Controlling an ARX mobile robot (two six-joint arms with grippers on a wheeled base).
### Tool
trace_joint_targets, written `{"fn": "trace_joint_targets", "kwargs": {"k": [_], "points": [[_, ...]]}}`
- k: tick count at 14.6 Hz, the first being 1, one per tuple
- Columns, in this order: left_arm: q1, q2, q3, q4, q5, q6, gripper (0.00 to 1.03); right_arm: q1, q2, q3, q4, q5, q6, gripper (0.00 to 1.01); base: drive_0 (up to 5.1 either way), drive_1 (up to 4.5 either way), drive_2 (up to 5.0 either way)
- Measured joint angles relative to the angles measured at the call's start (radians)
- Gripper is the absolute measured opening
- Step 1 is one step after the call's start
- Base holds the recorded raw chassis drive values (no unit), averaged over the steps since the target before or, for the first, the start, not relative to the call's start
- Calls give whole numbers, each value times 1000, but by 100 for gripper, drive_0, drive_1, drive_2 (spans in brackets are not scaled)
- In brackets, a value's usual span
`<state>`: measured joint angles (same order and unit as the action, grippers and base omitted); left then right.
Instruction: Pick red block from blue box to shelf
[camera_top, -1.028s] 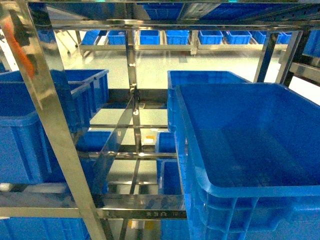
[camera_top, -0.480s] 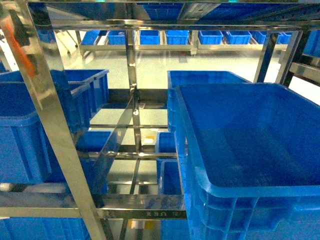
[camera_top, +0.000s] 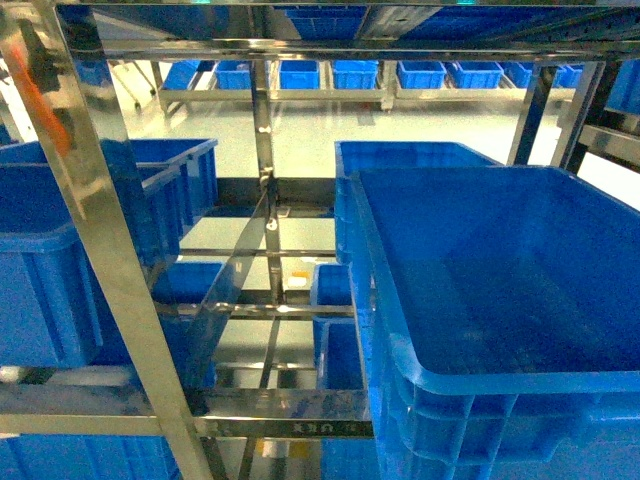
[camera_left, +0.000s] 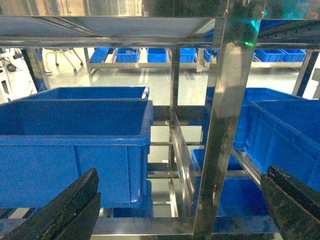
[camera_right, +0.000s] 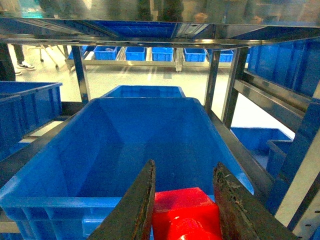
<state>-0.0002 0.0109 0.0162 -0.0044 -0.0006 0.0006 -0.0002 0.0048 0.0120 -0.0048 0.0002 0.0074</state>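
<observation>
Red block (camera_right: 185, 212) clamped between right gripper (camera_right: 186, 207) jaws just before dark blue crate (camera_right: 125, 150) on shelf (camera_right: 220, 90); light, stiff, glossy, probably slippery; left gripper (camera_left: 175, 210) wide apart, empty.

Open crate (camera_right: 135, 145) ahead (shelf (camera_right: 222, 85) uprights flanking)

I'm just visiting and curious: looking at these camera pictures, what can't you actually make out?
- Red block: in the right wrist view its lower part is cut off by the bottom edge, between the right gripper fingers.
- Left gripper: only two dark fingertips show at the bottom corners of the left wrist view.
- Head view: neither arm appears.
- Far crates: too small to see contents.
</observation>
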Motion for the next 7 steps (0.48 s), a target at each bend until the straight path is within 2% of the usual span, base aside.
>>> {"fn": "trace_joint_targets", "kwargs": {"k": [7], "points": [[0, 0, 0, 0, 0, 0, 98, 0, 0, 0, 0, 0, 0, 28, 0, 0, 0]]}}
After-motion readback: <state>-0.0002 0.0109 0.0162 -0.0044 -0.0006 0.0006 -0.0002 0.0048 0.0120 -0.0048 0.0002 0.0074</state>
